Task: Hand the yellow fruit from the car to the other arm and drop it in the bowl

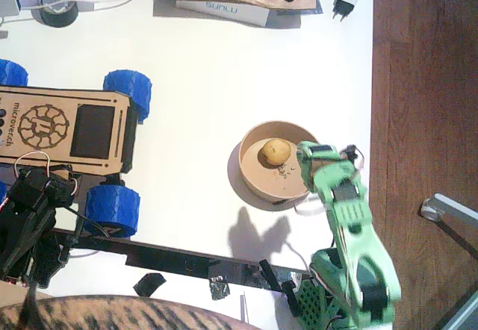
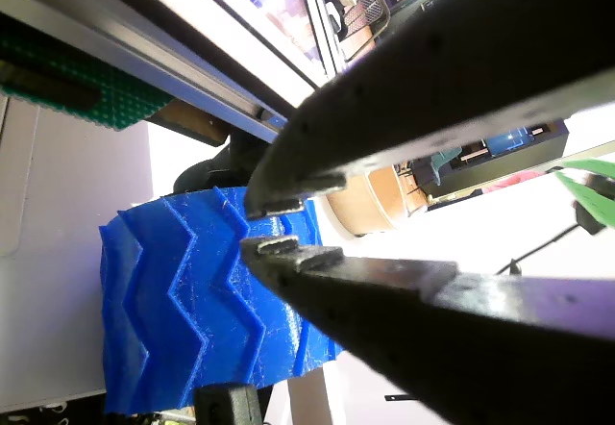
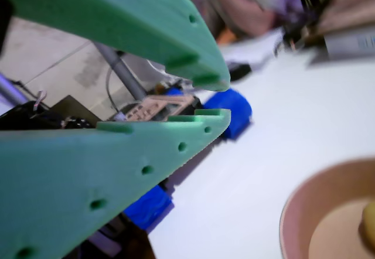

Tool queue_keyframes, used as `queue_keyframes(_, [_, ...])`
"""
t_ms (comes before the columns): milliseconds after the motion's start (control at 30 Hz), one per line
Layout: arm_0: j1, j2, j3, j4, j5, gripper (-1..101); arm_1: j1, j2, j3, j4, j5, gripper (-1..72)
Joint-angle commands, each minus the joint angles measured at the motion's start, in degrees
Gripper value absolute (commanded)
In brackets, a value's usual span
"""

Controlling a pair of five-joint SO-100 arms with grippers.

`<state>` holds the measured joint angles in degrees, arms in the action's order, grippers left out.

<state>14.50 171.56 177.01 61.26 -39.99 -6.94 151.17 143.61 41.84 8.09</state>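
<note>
Right gripper (image 3: pixel 214 101): bright green printed jaws nearly closed, only a thin gap between the tips, nothing held. In the fixed view it stands at the right rim of the bowl.
Left gripper (image 2: pixel 274 228): black jaws close together with a slim gap, nothing between them; a chunky blue ribbed wheel (image 2: pixel 192 300) lies just behind the tips.
Yellow fruit (image 1: pixel 275 151): small roundish lemon-like fruit with brownish spots, resting inside the bowl toward its far side, free of both grippers. A sliver of it shows at the edge of a wrist view.
Bowl (image 1: pixel 254 184): round tan paper-like bowl with low walls, a few dark crumbs on its floor, standing on the white tabletop (image 1: pixel 209 83) well apart from the car.
Car (image 1: pixel 67 128): flat plywood chassis with a gear emblem and a dark panel, on blue wheels at the left; no fruit visible on it.
Left arm (image 1: pixel 30 218): black, low beside the car's near wheel.
Right arm (image 1: pixel 351 225): green, reaching toward the bowl.
Progress: judged complete; fruit is in the bowl, leaving at most withdrawal of the arms.
</note>
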Motion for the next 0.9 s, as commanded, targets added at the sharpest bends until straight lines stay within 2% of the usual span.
queue_keyframes(0, [-0.2, 0.1, 0.1, 0.8, 0.0, 0, 0.7, 10.2, 3.7, -1.4, -1.2, 0.2])
queue_keyframes(433, [-0.2, 0.1, 0.1, 0.8, 0.0, 0, 5.2, 30.9, 16.4, -1.6, -3.1, 0.1])
queue_keyframes(867, [-0.2, 0.1, 0.1, 0.8, 0.0, 0, 5.9, 34.9, 21.3, -0.7, -1.4, 0.1])
